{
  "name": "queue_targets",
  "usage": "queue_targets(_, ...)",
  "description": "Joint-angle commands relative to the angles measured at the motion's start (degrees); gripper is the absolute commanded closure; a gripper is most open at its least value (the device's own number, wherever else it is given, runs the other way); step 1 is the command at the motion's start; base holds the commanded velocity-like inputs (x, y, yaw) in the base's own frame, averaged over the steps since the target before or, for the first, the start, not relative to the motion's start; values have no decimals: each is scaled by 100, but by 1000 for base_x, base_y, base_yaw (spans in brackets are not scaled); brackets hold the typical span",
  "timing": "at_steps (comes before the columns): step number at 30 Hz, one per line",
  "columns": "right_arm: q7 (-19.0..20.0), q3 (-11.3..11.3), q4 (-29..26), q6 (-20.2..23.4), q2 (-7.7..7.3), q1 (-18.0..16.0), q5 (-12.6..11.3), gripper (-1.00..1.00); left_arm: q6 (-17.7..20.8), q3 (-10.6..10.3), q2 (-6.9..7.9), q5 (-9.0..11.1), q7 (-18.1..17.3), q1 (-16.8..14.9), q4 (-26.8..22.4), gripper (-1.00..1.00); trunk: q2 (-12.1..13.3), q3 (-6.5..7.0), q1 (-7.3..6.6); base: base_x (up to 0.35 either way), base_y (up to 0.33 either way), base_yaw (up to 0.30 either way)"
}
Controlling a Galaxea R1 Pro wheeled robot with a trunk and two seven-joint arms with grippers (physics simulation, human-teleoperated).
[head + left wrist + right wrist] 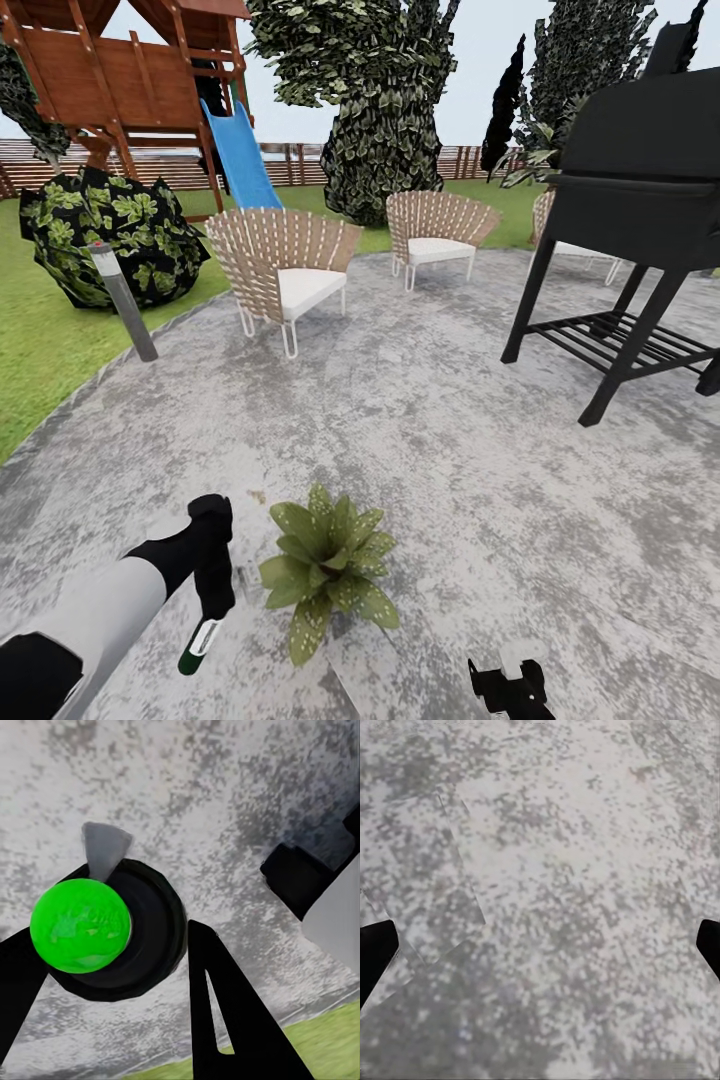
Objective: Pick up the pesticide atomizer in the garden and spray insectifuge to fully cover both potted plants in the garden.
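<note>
One potted plant (330, 572), a low rosette of speckled green leaves, sits on the grey paved patio (450, 450) of the garden, close in front of me. Just beside it, on its left, my left gripper (214, 598) points down and is shut on the pesticide atomizer (198, 643), a slim dark green bottle with a whitish part. In the left wrist view the atomizer (81, 924) shows end-on as a bright green disc in a black ring, between black fingers (225, 1012). My right gripper (510, 690) hangs open over bare paving (540, 907) at the lower right.
A black grill (630, 200) on legs stands at the right. Woven chairs (285, 265) sit at the patio's far side. A grey bollard (125, 300) marks the lawn edge at the left, with a dark bush (110, 235), a wooden playset with a blue slide (240, 150), trees and a fence behind.
</note>
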Motion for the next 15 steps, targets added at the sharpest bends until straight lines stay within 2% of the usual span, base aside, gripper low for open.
queue_targets(1, -30, 49, 3, -14, -1, -1, -21, -100, 61, -30, 2, -9, -33, 0, -9, 100, -2, -5, 0, 164, 86, 0)
queue_targets(5, -28, 49, 3, -14, -1, 2, -22, -100, 61, -36, -10, -9, -31, 5, -7, 100, -2, -5, 0, 54, 29, -33)
queue_targets(12, -30, 49, 3, -14, -1, 1, -20, -100, 53, -37, 12, -9, -19, 28, 215, 100, -2, -5, 0, 3, 2, -263)
queue_targets(15, -29, 49, 3, -14, -1, -1, -19, -100, 53, -30, 50, -9, 85, 29, 428, 100, -2, -5, 0, 0, 0, -128)
